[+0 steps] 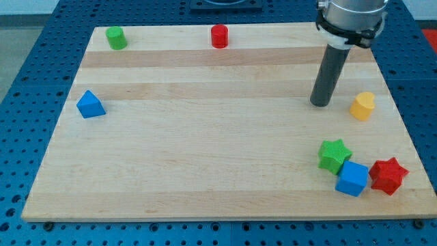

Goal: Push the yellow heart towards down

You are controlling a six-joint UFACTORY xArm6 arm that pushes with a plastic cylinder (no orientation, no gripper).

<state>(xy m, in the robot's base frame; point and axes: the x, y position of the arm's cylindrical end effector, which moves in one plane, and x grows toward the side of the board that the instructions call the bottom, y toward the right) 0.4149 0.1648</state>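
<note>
Bright, even light from overhead on the wooden board (205, 137); no glare, only a mild sheen across its top edge. Shadows stay short and soft, tucked beneath each block. Focus is crisp corner to corner, edges straight, no visible distortion or blur.

A green cylinder (116, 38), red cylinder (219, 36), blue triangle (90, 105), green star (334, 154), blue cube (352, 178) and red star (388, 175) sit on the wooden board (205, 150).

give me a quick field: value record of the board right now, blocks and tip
yellow heart: right edge, mid height
my tip: just left of yellow heart, small gap, not touching
green star: lower right, touching blue cube
red star: right of blue cube
blue triangle: left edge
green cylinder: top left
red cylinder: top centre
</note>
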